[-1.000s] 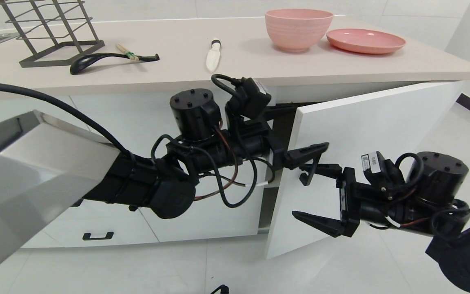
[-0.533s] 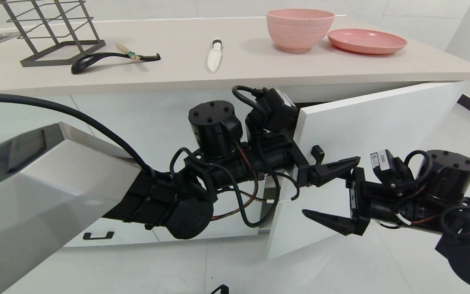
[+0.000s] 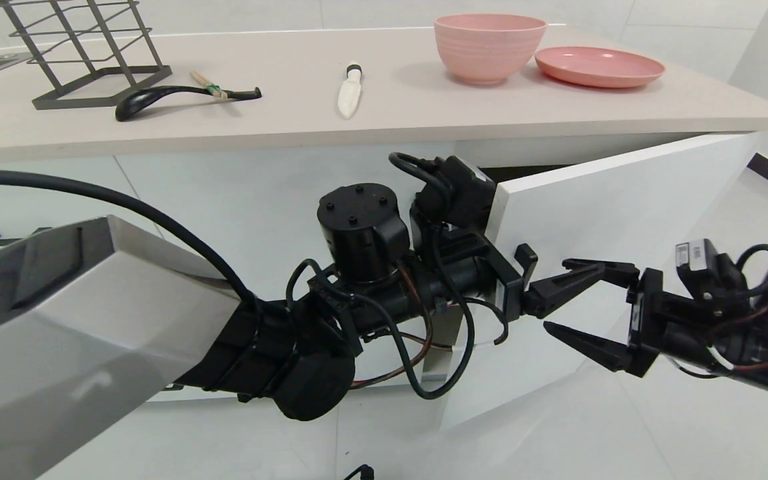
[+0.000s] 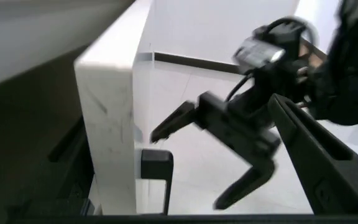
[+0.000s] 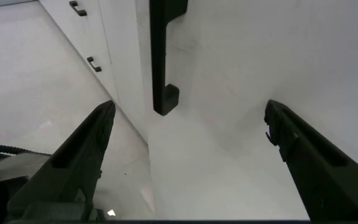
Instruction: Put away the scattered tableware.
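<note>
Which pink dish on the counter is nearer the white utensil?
The pink bowl, the deep one; it stands between the white utensil and the flat pink plate on the right.

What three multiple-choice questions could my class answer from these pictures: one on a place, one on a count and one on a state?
1. Where is the pink bowl?
A on a chair
B on the countertop, beside the pink plate
C on the floor

2. How many pink dishes are on the countertop?
A one
B two
C four

3. What state is the right gripper in?
A open
B shut on a fork
C shut on a cup

Key:
1 B: the bowl stands on the countertop next to the plate.
2 B: the bowl and the plate are the only pink dishes there.
3 A: its fingers stand wide apart.
</note>
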Controlling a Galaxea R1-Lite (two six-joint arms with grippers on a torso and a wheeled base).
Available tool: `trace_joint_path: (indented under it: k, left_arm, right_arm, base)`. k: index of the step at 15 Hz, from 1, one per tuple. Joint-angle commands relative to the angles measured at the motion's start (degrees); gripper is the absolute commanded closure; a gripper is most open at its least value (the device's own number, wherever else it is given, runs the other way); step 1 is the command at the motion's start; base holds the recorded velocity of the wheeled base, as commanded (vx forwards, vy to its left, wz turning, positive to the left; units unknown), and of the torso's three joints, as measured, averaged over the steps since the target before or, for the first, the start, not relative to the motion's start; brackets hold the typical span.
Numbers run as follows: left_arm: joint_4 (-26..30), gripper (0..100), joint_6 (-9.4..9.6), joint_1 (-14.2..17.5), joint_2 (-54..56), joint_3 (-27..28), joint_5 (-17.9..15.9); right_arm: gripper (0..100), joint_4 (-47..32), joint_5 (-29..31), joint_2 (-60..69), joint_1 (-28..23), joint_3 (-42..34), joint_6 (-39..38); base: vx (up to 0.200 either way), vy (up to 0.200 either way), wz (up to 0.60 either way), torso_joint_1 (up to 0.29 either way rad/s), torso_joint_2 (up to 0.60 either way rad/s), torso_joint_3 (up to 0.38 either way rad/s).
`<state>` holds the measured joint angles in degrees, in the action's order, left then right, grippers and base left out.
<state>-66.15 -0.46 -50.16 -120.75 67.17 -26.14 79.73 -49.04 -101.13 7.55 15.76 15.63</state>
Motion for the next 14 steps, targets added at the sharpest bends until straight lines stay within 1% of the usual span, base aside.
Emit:
trace_joint_path:
  k: [1, 3, 4, 5, 6, 8, 9, 11, 13, 14]
  left_arm:
    - [-2.3, 0, -0.24, 0.1, -0.5, -1.9, 1.2]
    - [-5.4, 0, -0.24, 0.0, -1.7, -3.7, 1.2]
    - [-6.1, 0, -0.33, 0.1, -1.9, -3.9, 1.3]
    - [-6.3, 0, -0.33, 0.0, -2.1, -4.0, 1.3]
    - [-6.8, 0, -0.33, -0.5, -1.9, -4.0, 1.3]
    - [-7.1, 0, -0.59, -2.0, -1.5, -5.2, 1.4]
    - [-7.1, 0, -1.21, -3.0, -1.3, -6.3, 1.9]
    - [-7.2, 0, -2.0, -4.9, -1.5, -7.7, 3.1]
    - [-7.1, 0, -2.09, -6.4, -1.9, -7.8, 3.4]
    - [-7.2, 0, -2.09, -7.1, -2.2, -7.7, 3.4]
  right_arm:
    - [0, -0.2, -0.4, 15.0, -4.0, -9.7, 0.0]
    - [0, -0.1, -0.4, 24.5, -6.4, -15.3, 0.0]
    - [0, -0.8, -0.4, 30.0, -8.2, -15.8, -0.2]
    - [0, -0.9, -0.4, 32.6, -9.7, -14.9, -0.1]
    - [0, -0.9, -0.4, 35.2, -12.8, -11.5, -0.1]
    - [0, -0.1, -0.2, 36.4, -15.8, -4.9, -0.1]
    - [0, 0.1, 0.8, 37.5, -16.8, -2.4, -0.1]
    - [0, 0.1, 2.0, 39.3, -17.1, 1.5, -0.2]
    - [0, 0.1, 3.3, 40.8, -17.3, 5.0, -0.7]
    - [0, 0.1, 4.0, 41.1, -17.7, 5.4, -0.7]
  base:
    - [0.0, 0.0, 0.0, 0.0, 0.0, 0.0]
    - [0.0, 0.0, 0.0, 0.0, 0.0, 0.0]
    - [0.0, 0.0, 0.0, 0.0, 0.0, 0.0]
    - [0.0, 0.0, 0.0, 0.0, 0.0, 0.0]
    - [0.0, 0.0, 0.0, 0.0, 0.0, 0.0]
    - [0.0, 0.0, 0.0, 0.0, 0.0, 0.0]
    - [0.0, 0.0, 0.0, 0.0, 0.0, 0.0]
    - [0.0, 0.0, 0.0, 0.0, 0.0, 0.0]
    - [0.0, 0.0, 0.0, 0.0, 0.0, 0.0]
    - [0.0, 0.0, 0.0, 0.0, 0.0, 0.0]
